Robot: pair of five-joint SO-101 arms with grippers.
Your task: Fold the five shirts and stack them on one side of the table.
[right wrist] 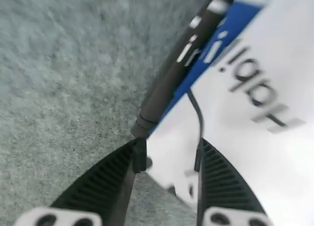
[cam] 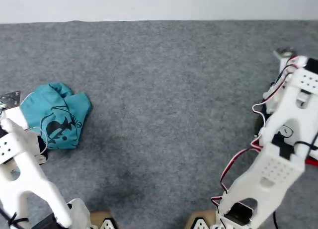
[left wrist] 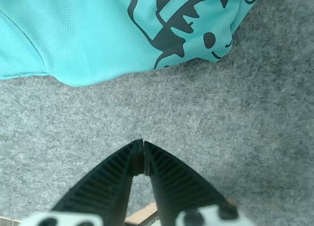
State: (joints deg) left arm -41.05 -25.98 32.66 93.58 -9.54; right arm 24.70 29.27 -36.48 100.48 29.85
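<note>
teal shirt lies bunched, dark print upward, at one side of the grey desk, beside the left arm. left claw is pressed together, tips touching, holding nothing, over bare desk near the shirt's edge. right arm stands at the opposite side. right claw is spread, with a white printed surface between its fingers; contact cannot be told. a dark cable runs beside it.
</note>
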